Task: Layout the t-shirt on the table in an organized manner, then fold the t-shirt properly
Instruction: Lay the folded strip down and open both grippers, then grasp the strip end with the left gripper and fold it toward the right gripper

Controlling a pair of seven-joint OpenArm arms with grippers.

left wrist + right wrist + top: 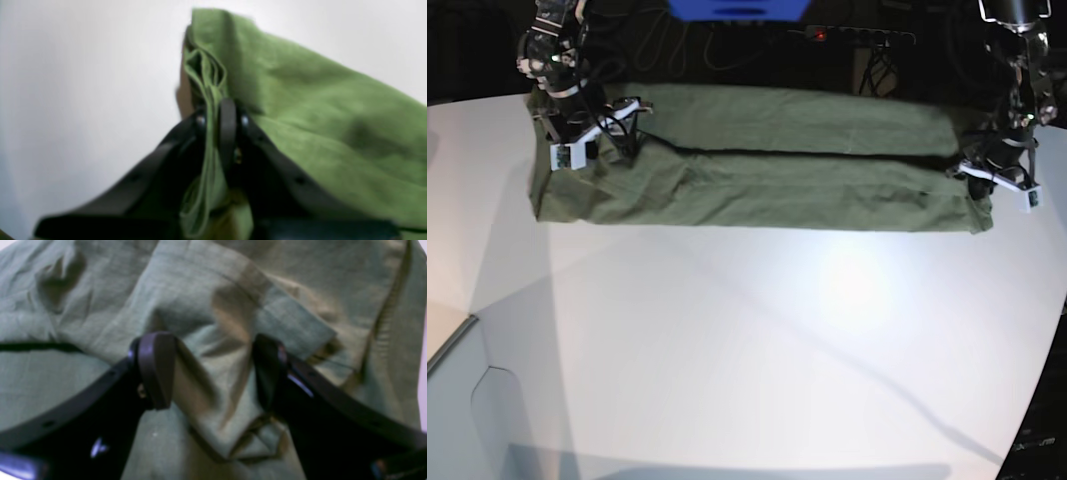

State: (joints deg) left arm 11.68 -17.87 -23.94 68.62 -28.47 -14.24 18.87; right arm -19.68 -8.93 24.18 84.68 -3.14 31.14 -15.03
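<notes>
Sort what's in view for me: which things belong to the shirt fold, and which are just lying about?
Part of the job:
- t-shirt, folded lengthwise into a long band
- table it lies on
- left claw, shut on the t-shirt's end
- right claw, open over the cloth

Just lying about:
- power strip behind the table
- blue object at the top edge

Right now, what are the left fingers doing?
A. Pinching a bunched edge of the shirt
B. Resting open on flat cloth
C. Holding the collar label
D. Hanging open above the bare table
A: in the left wrist view the left fingers are closed together with a bunched fold of the shirt squeezed between them, at the shirt's end beside the white table.
</notes>
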